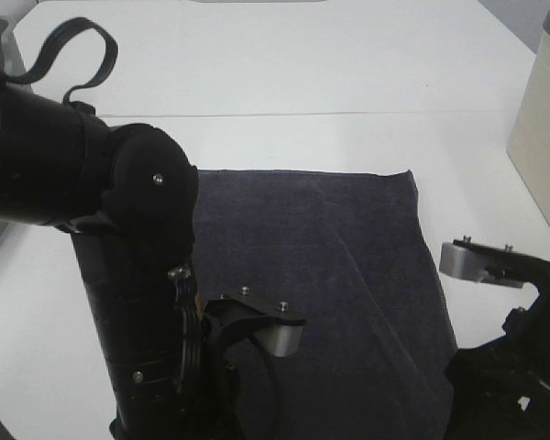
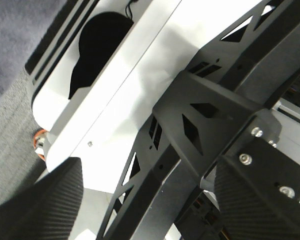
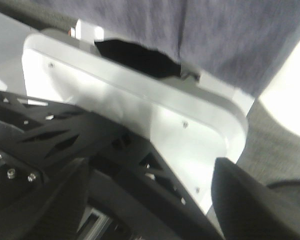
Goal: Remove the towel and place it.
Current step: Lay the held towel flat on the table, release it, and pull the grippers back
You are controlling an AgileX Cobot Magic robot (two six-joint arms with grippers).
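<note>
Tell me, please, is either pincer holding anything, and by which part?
Nothing is held; left pincer and right pincer are open, towel spread on the table.

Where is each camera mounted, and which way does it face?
Exterior high: overhead, looking down on towel and table; left arm, right arm show.
Left wrist: on left arm, facing a white panel and carpet; open left end effector shows.
Right wrist: on right arm, facing towel edge and white panel; open right end effector shows.
Shared: towel, in high and right wrist views.
</note>
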